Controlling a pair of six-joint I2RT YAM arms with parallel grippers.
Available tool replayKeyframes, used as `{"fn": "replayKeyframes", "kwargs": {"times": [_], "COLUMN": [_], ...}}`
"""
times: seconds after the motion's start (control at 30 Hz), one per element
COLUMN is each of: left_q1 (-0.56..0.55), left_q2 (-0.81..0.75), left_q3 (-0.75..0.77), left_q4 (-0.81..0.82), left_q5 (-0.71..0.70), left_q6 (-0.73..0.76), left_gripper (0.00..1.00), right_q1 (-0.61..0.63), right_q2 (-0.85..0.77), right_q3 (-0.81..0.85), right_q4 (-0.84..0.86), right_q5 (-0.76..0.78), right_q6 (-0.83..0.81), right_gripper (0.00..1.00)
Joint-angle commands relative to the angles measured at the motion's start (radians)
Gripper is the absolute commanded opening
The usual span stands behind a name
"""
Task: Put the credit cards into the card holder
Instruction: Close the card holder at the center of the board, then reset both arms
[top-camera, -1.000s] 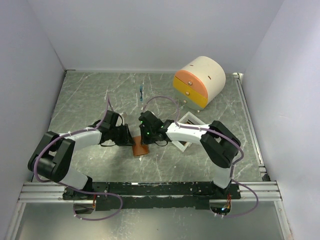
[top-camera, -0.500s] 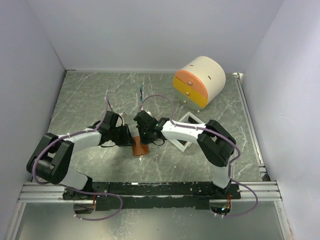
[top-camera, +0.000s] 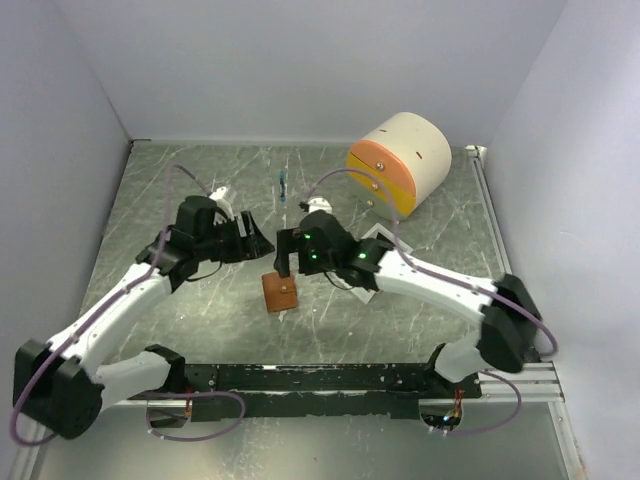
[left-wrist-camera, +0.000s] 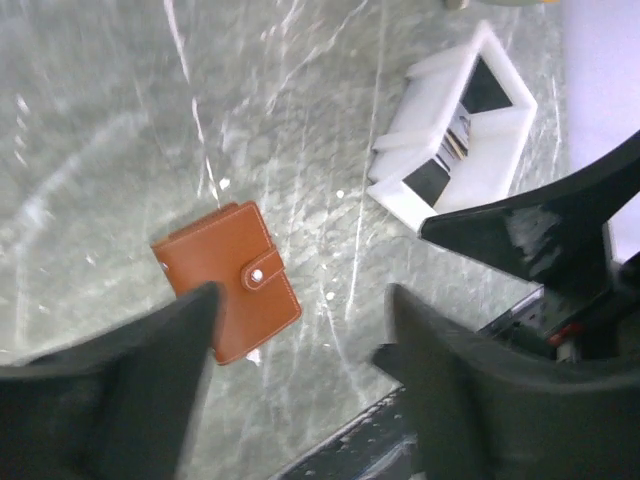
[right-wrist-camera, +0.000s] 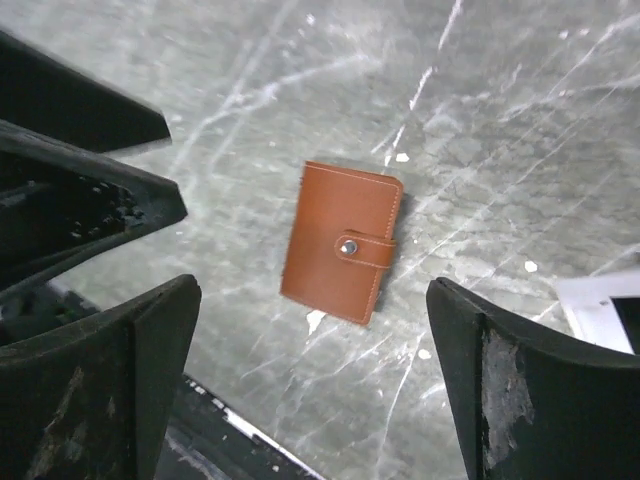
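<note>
The wallet (top-camera: 280, 292) lies snapped shut on the table (top-camera: 170, 190) mid-scene, its long axis running roughly near to far. Just beyond it hangs the right gripper (right-wrist-camera: 312, 290), jaws wide and empty. It is nearer than the left gripper (left-wrist-camera: 300, 300), which is also spread and empty, farther left.

1. I am looking at a grey-green, white-veined bench (top-camera: 330, 335) that is carrying everything here.
2. The brown card holder (right-wrist-camera: 342, 242) is lying flat and folded shut near the bench's middle, with its snap strap fastened.
3. A white tray (left-wrist-camera: 405, 135) is sitting to its right, apart from it.
4. A cream-and-orange drawer box (top-camera: 405, 150) is standing towards the far right.
5. A small blue item (top-camera: 284, 186) is lying farther back; I am not making out what it is.
</note>
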Motion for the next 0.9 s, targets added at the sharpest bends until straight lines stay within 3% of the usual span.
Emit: {"fn": "replayKeyframes", "kwargs": {"times": [0.0, 0.33, 0.67, 0.87], "left_q1": [-0.004, -0.004, -0.004, -0.004], "left_q2": [-0.138, -0.279, -0.403, -0.485], "left_q3": [0.116, 0.345, 0.285, 0.200], "left_q4": [-0.147, -0.311, -0.319, -0.274], "left_q5": [-0.055, -0.062, -0.060, -0.064], "left_q6": [0.068, 0.220, 0.232, 0.210], "left_gripper": [0.97, 0.99, 0.99, 0.99], "right_q1": [0.000, 0.000, 0.000, 0.000], "right_q2": [-0.207, -0.532, -0.748, -0.803], "right_q3": [-0.096, -0.170, -0.209, -0.267], "right_q4": [0.091, -0.039, -0.099, -0.018], "right_q5": [0.072, 0.212, 0.298, 0.264], "right_q6": [-0.003, 0.000, 0.040, 0.029], "right_gripper": [1.00, 1.00, 1.00, 1.00]}}
